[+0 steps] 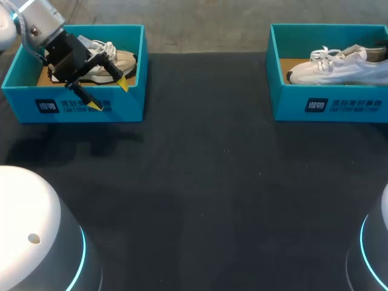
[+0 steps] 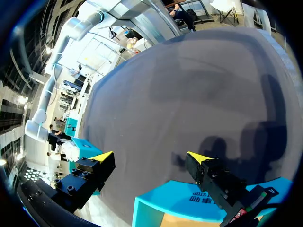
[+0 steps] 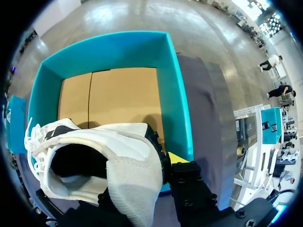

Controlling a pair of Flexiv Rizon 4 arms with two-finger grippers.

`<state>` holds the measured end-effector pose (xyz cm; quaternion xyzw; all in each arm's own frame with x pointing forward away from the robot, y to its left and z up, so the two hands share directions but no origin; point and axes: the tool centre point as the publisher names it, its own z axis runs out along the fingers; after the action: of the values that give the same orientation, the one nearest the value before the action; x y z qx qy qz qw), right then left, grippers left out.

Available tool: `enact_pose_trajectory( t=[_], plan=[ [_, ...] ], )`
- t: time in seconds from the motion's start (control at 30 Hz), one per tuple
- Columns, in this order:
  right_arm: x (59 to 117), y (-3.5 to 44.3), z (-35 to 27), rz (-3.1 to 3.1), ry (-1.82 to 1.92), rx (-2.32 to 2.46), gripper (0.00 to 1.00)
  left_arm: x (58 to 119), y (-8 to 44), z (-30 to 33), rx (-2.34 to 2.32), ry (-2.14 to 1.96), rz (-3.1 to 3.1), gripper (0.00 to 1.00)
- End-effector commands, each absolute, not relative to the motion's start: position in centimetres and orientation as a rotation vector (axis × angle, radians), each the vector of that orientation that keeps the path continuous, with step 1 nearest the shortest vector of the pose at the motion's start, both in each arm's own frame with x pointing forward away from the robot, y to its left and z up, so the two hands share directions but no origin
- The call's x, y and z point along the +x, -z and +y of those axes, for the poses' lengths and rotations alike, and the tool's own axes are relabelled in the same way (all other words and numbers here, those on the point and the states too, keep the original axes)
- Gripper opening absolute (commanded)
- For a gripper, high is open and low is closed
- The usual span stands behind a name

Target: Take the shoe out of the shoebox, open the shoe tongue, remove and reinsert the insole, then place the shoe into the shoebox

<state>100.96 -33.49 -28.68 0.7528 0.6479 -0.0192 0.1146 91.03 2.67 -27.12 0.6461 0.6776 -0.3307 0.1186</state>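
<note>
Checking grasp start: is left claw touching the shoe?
Apart. Left wrist view: left claw open past the shoebox wall, both tips bare, only table between them.

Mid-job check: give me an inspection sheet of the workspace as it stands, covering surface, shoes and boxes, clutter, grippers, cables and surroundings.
Surface: black table, bare cloth between the two boxes.
Job's things: left shoebox holds a beige shoe; right shoebox has a white shoe held above it. Only the beige shoe lies inside its box.
Clutter: nothing seen.
Grippers: left gripper is open, above the left shoebox's front wall, holding nothing. Right gripper is at the white shoe's heel, with one yellow tip showing beside it; it grips the shoe.
Cables: nothing seen on the table.
Surroundings: nobody reaches over the table.
</note>
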Motion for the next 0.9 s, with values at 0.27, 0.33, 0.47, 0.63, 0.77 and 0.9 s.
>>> enact_pose_trajectory(
  t=[0.27,0.33,0.47,0.63,0.77,0.9],
  plan=[
    [101.4,30.6,-33.6,1.913,0.063,2.203,0.0,91.0,27.1,2.7,1.891,0.963,1.984,1.0],
    [101.4,30.9,-33.6,1.915,0.06,2.204,0.0,91.0,27.1,2.7,1.891,0.963,1.984,1.0],
    [101.7,31.5,-33.5,1.934,0.064,2.193,0.0,91.0,27.1,2.7,1.891,0.963,1.984,1.0],
    [101.9,31.9,-33.6,1.942,0.076,2.183,0.0,91.0,27.1,2.7,1.891,0.963,1.984,1.0],
    [101.7,32.3,-33.8,1.94,0.09,2.184,0.0,91.0,27.1,2.7,1.891,0.963,1.984,1.0],
    [101.6,32.8,-34.1,1.936,0.097,2.191,0.0,91.0,27.1,2.7,1.891,0.963,1.984,1.0]
  ],
)
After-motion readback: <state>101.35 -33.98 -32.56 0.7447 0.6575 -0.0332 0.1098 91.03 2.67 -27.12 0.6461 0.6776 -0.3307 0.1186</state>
